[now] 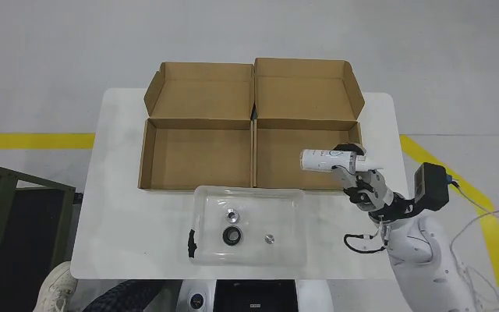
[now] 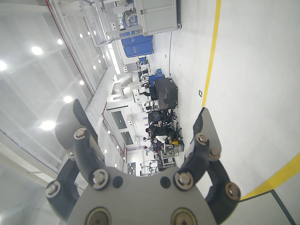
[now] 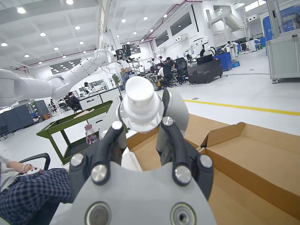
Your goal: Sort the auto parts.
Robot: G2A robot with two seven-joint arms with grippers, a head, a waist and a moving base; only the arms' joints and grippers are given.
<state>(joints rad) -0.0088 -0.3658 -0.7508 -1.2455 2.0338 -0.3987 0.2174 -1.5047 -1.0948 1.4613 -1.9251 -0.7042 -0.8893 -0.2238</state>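
Gripping a white capped plastic bottle (image 1: 320, 161) (image 3: 140, 99) sideways above the white bench (image 1: 117, 156).
The left pincer (image 2: 140, 108) stands released, fingers spread with nothing between them. An open brown cardboard box (image 1: 199, 160) sits on the left, touching a second open cardboard box (image 1: 281, 160). In front of them, a clear plastic tray (image 1: 295, 234) holds a silver metal collar (image 1: 231, 214), a black ring (image 1: 232, 235) and a small silver stud (image 1: 268, 239), all apart. The right pincer (image 1: 348, 164) (image 3: 143, 108) is clenched on the bottle over the second box's right side. The bottle's long axis runs left to right, base leftward, cap toward the wrist.
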